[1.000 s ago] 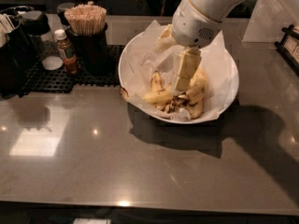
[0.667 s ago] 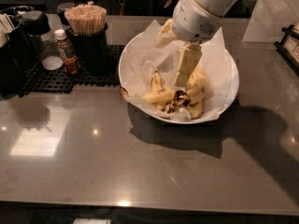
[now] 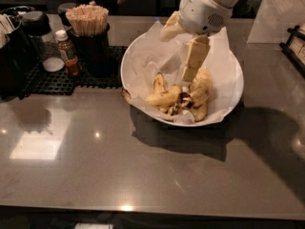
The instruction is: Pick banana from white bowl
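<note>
While the white arm reaches down from the far side, its end effector (image 3: 191, 74) hangs inside the white bowl (image 3: 228, 105), just above the pile of fruit; its fingers are apart. Near its tip lies the banana (image 3: 164, 98), yellow and curved, on the crinkled paper liner (image 3: 147, 56), with other bananas (image 3: 202, 87) beside it on the right. Left of the bowl on the grey worktop (image 3: 95, 166), a black mat (image 3: 57, 80) carries a small bottle (image 3: 69, 54) and a cup of wooden sticks (image 3: 88, 23).
</note>
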Tool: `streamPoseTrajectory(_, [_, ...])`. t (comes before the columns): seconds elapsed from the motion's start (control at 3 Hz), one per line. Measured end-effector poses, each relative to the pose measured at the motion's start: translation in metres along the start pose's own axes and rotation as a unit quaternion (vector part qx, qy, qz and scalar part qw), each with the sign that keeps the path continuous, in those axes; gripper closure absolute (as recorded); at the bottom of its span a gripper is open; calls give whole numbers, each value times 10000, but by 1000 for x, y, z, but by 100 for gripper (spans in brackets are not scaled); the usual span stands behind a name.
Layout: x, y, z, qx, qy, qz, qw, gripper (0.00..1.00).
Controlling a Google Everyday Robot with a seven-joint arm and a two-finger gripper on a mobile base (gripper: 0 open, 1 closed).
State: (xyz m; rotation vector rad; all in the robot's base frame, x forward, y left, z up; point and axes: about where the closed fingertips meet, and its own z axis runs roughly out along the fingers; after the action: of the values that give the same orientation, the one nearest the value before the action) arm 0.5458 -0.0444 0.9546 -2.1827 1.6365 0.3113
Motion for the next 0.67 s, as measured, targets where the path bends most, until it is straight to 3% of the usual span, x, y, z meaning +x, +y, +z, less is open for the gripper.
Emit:
streamPoseTrajectory(0.33, [14,5,22,-151,-483,-88,9987,15])
streamPoseTrajectory(0.67, [26,13,36,-203,-1032,-373,9938,13])
